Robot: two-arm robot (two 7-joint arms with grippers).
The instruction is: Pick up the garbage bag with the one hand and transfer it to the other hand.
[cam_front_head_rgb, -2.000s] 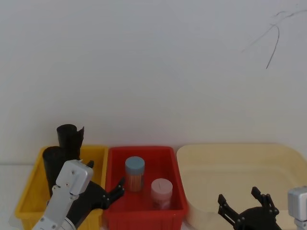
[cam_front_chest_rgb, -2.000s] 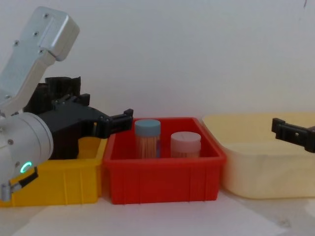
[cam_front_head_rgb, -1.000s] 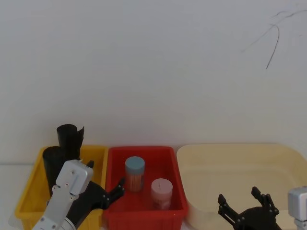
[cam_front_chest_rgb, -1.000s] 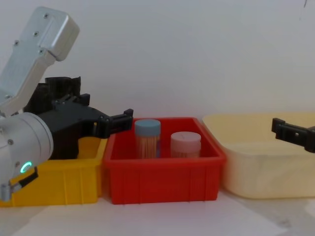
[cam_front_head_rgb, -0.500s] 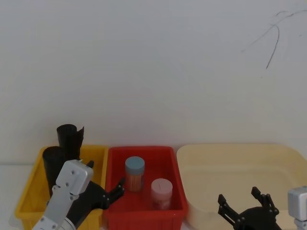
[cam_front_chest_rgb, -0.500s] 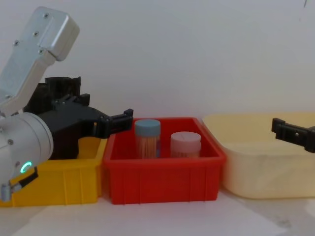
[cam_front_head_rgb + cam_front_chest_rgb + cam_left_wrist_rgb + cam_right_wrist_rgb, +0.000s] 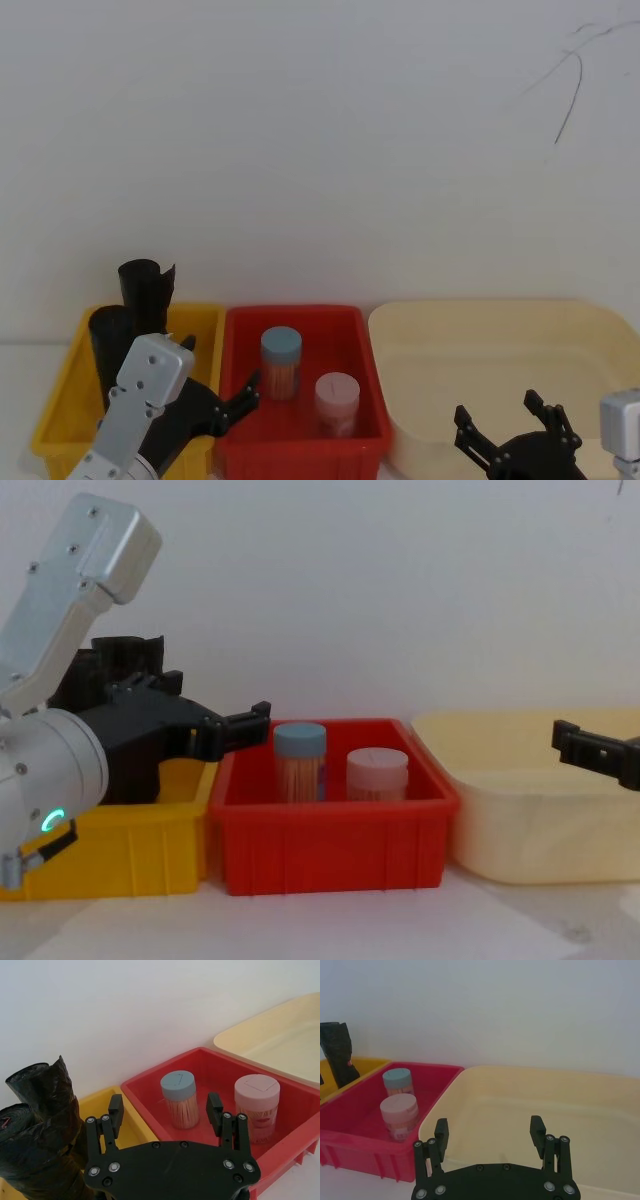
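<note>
The garbage bag (image 7: 104, 345), a stubby glossy black roll, stands upright at the back left of the yellow bin (image 7: 58, 405). In the left wrist view the garbage bag (image 7: 27, 1160) sits beside and just behind the fingers. My left gripper (image 7: 238, 398), on its silver wrist with the green ring, hovers over the yellow bin's right side. It is open and empty, its fingertips reaching over the red bin's edge, as the left gripper (image 7: 165, 1110) also shows. My right gripper (image 7: 503, 415) is open and empty, low in front of the cream tub (image 7: 560, 330).
A taller, slimmer black roll (image 7: 146, 288) with a ragged top stands just behind the garbage bag. The red bin (image 7: 352, 400) holds a blue-lidded jar (image 7: 281, 360) and a pink-lidded jar (image 7: 337, 400). A white wall rises close behind the bins.
</note>
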